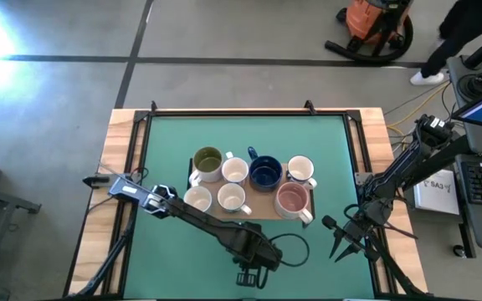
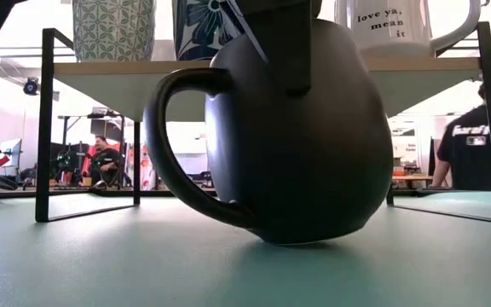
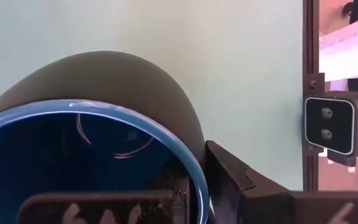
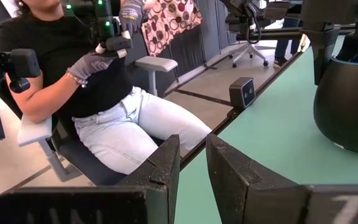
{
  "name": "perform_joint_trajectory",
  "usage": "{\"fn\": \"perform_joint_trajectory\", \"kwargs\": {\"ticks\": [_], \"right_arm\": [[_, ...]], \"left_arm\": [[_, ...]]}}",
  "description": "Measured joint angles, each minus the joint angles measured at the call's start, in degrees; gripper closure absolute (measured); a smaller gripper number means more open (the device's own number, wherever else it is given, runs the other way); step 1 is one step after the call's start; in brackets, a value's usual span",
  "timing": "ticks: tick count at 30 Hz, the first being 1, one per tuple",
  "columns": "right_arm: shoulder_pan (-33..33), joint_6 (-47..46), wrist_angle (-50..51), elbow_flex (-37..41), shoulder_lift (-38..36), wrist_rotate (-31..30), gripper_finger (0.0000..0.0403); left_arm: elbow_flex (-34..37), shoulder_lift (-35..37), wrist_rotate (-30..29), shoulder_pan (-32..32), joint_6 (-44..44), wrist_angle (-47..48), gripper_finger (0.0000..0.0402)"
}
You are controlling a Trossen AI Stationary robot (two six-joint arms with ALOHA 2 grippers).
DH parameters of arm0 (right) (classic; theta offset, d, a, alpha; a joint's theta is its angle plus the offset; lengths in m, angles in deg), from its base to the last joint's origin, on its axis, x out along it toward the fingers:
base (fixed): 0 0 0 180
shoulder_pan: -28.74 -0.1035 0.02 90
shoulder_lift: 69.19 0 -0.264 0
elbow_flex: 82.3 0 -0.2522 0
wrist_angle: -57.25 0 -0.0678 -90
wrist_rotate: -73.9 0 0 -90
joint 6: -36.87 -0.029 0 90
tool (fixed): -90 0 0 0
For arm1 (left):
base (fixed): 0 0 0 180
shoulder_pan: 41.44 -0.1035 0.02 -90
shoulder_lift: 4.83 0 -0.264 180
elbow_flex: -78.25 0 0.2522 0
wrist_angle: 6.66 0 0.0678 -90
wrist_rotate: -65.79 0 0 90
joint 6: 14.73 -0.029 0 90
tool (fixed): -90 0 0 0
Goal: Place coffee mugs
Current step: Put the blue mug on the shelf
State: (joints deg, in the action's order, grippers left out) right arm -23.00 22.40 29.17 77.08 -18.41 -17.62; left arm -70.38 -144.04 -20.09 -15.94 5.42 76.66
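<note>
One mug in hand: dark navy mug, blue inside, rim clamped by left gripper, one finger inside, one outside; sits at near edge of green table, base touching or just off mat, cannot tell which.
Seven mugs placed: on raised rack mid-table, two rows; olive-inside mug, white mug, navy mug, another white mug at back; two cream mugs and, pinkish mug in front.
Free slot: looks like gap in front row between second cream mug and pinkish mug; likely target, a judgement only.
Right gripper: fingers apart, holding nothing, parked near right edge of table, well apart from mugs.
Risk, slip: rim pinch on round heavy body, mug may swing or drop on lift.
Risk, collision: tight slot, handle or belly may knock pinkish mug or cream neighbour.
Risk, rack edge: low carry may catch shelf front or black frame leg.
Risk, release: tilted set-down may tip mug off front edge.
Bystander: seated person beyond table edge, clear of arms.
</note>
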Motion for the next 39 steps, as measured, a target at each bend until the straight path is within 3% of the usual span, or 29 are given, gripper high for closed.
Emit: {"fn": "perform_joint_trajectory", "kwargs": {"ticks": [7,12,21,32,39], "right_arm": [[0.0,0.0,0.0,0.0,0.0,0.0,0.0335],[0.0,0.0,0.0,0.0,0.0,0.0,0.0335],[0.0,0.0,0.0,0.0,0.0,0.0,0.0335],[0.0,0.0,0.0,0.0,0.0,0.0,0.0335],[0.0,0.0,0.0,0.0,0.0,0.0,0.0335]], "left_arm": [[-0.2,0.5,-0.1,0.0,-0.1,0.1,0.0337],[-0.2,1.0,-0.1,0.1,-7.0,1.3,0.0312],[-0.2,1.8,-0.1,0.7,-17.8,5.1,0.0309],[-0.2,3.4,-0.5,0.7,-18.2,4.3,0.0309],[-0.2,3.4,-2.0,0.7,-26.0,5.1,0.0309]]}}
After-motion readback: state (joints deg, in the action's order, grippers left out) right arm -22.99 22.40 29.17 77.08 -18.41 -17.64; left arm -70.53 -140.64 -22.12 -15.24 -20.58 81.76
